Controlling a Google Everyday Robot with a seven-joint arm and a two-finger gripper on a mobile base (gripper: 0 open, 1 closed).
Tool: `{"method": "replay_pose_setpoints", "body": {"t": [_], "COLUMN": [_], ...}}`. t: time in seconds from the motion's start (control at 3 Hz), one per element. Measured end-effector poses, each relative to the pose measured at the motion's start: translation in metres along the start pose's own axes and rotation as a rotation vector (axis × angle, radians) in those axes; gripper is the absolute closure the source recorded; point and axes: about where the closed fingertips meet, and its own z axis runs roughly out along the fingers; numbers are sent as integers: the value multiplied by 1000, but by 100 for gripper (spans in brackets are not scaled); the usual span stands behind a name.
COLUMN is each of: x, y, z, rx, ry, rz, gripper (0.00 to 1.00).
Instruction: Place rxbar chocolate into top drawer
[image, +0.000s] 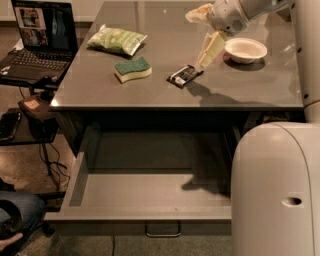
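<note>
The rxbar chocolate (185, 76) is a small black wrapper lying flat on the grey tabletop (150, 95), right of centre. My gripper (204, 31) hangs just above and right of it, open and empty. One cream finger (210, 48) points down at the bar's right end, and the other sits higher up. The top drawer (150, 187) is pulled wide open below the table. Its inside is bare and its loop handle (162, 231) faces me.
A green-and-yellow sponge (132, 69) and a green chip bag (116, 40) lie left of the bar. A white bowl (245, 50) stands right of the gripper. A laptop (37, 40) sits on a side stand at left. My white body (275, 190) fills the lower right.
</note>
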Motion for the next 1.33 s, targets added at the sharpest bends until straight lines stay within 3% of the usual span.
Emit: {"method": "replay_pose_setpoints", "body": {"t": [0.33, 0.67, 1.0, 1.33], "x": [12, 38, 47, 56], "y": [-10, -33, -35, -34], "z": [-7, -45, -48, -27], "rx": [41, 176, 188, 157], "ry": [54, 237, 272, 209], "rz": [26, 90, 100, 113], "gripper": [0, 0, 0, 0]}}
